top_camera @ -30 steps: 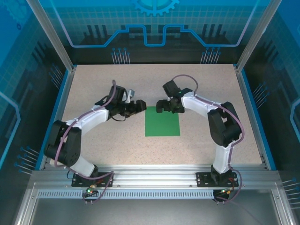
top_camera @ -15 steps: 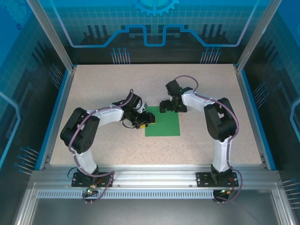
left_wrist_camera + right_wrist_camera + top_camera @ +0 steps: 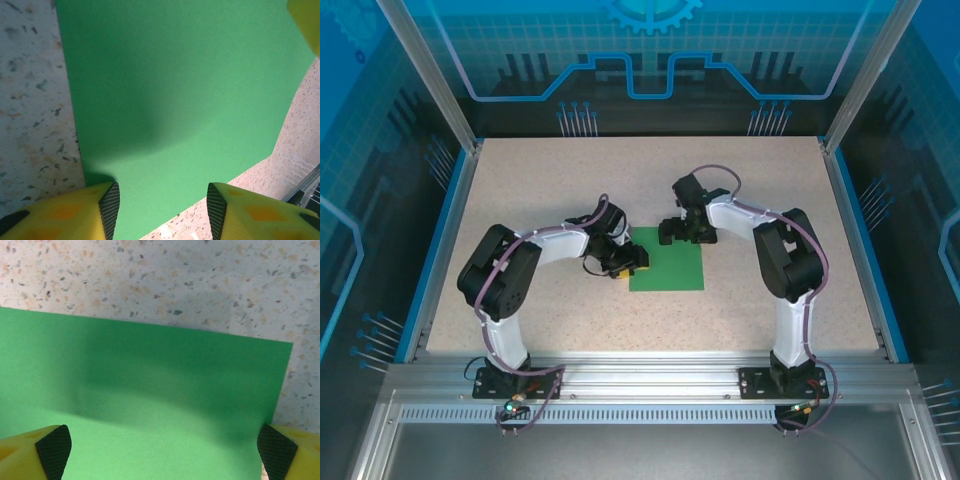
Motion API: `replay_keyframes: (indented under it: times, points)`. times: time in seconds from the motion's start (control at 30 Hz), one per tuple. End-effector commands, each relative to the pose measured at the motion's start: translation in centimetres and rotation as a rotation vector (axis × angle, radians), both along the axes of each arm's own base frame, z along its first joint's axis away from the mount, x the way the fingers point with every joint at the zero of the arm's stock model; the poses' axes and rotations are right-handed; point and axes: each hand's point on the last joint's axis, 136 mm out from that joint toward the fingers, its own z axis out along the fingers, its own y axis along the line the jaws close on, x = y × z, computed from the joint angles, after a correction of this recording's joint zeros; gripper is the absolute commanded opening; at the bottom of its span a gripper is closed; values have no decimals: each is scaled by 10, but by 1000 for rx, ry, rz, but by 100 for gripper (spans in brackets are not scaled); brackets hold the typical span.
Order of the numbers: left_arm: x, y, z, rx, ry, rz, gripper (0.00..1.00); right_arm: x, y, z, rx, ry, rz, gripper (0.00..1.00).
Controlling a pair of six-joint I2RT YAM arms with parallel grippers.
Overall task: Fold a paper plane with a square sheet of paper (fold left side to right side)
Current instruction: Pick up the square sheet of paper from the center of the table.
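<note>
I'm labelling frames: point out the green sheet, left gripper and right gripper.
green sheet [image 3: 672, 268], top view, its bare middle.
left gripper [image 3: 163, 210], left wrist view, midway between its fingertips.
right gripper [image 3: 165, 452], right wrist view, midway between its fingertips.

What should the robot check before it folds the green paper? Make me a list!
1. Green sheet flat and unfolded on the table: ok.
2. Left hand at the sheet's left edge: ok.
3. Left hand open, nothing pinched: ok.
4. Right hand open wide over the sheet's far edge: ok.
5. Left hand touching the paper: cannot tell.
</note>
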Motion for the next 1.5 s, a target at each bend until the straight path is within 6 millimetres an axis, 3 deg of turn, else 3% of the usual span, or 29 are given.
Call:
replay_keyframes:
  times: [0.0, 0.37, 0.83, 1.0, 1.2, 1.37, 1.47]
  points:
    - [0, 0, -8, 33, 21, 4, 52, -27, 8, -6, 28, 83, 17, 99]
    - [4, -1, -6, 33, 11, 15, 51, -43, 24, 8, 42, 77, 73, 93]
    - [19, -4, 27, -34, -99, 37, 55, -44, 33, 24, 118, 77, 118, 42]
    - [27, 8, 46, -57, -151, 64, 57, -44, 40, 37, 219, 63, 130, 31]
    - [39, 29, 81, -137, -263, 108, 62, -39, 43, 72, 378, -17, 173, 27]
    - [51, 46, 129, -269, -414, 146, 70, -35, 38, 124, 573, -131, 237, 26]
    - [53, 50, 167, -347, -538, 140, 75, -38, 35, 164, 672, -213, 307, 25]
